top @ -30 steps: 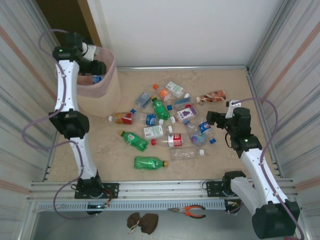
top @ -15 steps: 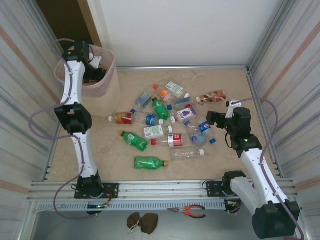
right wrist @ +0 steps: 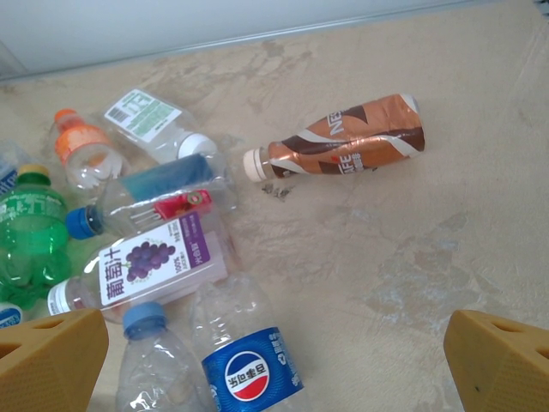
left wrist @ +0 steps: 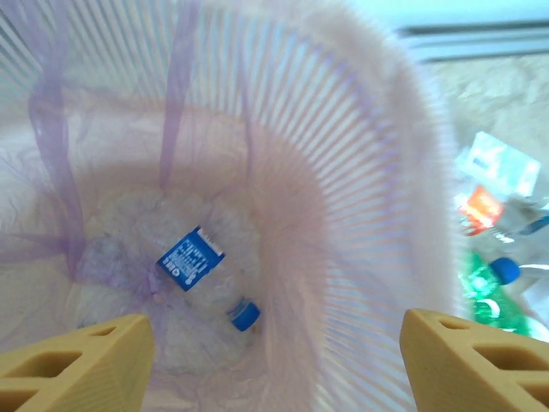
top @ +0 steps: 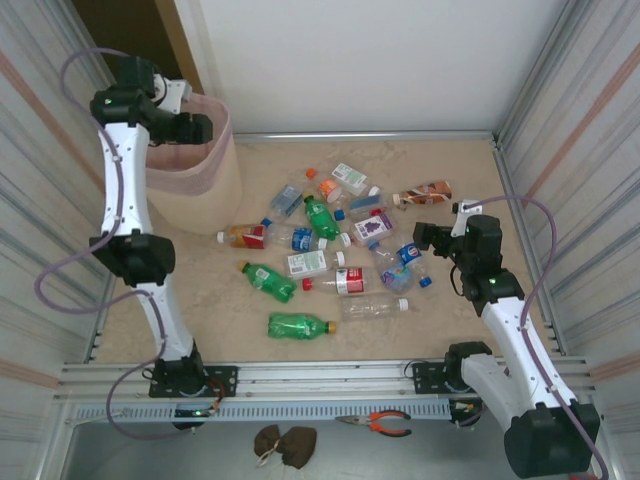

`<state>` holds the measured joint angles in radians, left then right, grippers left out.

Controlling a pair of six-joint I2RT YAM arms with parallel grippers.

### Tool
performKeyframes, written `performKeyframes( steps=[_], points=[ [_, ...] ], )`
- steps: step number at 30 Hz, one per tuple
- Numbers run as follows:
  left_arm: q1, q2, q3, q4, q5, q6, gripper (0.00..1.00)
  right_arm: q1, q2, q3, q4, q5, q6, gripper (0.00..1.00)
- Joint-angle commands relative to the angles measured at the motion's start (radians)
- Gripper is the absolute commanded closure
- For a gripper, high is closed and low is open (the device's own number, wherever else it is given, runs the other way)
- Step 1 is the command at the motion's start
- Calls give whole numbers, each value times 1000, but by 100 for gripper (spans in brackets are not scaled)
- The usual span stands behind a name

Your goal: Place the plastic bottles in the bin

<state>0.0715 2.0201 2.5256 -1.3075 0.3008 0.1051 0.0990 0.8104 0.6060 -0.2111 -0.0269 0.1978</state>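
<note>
The left claw (left wrist: pixel 274 365) hangs over the bin (top: pixel 200 178) at the far left of the table (top: pixel 220 300), its fingers apart and empty; inside the bin lies a clear bottle (left wrist: pixel 210 279) with blue label and cap; the other plastic bottles (top: pixel 322 218) lie scattered mid-table; the right claw (right wrist: pixel 274 365), spread wide and empty, hovers at their right edge, near a brown bottle (right wrist: pixel 343 148).

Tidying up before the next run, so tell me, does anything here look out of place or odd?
Orange-handled pliers and a crumpled brown object lie on the grey ledge at the near edge, outside the walled table. They look like leftovers, not part of the bottle sorting.
</note>
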Motion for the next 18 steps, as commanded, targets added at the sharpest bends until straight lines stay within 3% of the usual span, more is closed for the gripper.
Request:
performKeyframes(
  steps=[1, 5, 8, 13, 18],
  points=[
    [-8, -98, -18, -3, 89, -24, 26, 8, -16, 27, -5, -8, -12, 1],
    [-79, -176, -84, -9, 59, -2, 27, 8, -7, 27, -4, -18, -9, 1],
    [-176, -184, -93, -44, -39, 21, 27, 10, -5, 26, -3, -22, -9, 1],
    [-311, -103, -94, -49, -125, 20, 28, 12, -4, 26, -2, -20, -8, 1],
    [-368, 37, -42, 0, -208, 7, 30, 12, 3, 34, -9, -18, -11, 1]
  ],
)
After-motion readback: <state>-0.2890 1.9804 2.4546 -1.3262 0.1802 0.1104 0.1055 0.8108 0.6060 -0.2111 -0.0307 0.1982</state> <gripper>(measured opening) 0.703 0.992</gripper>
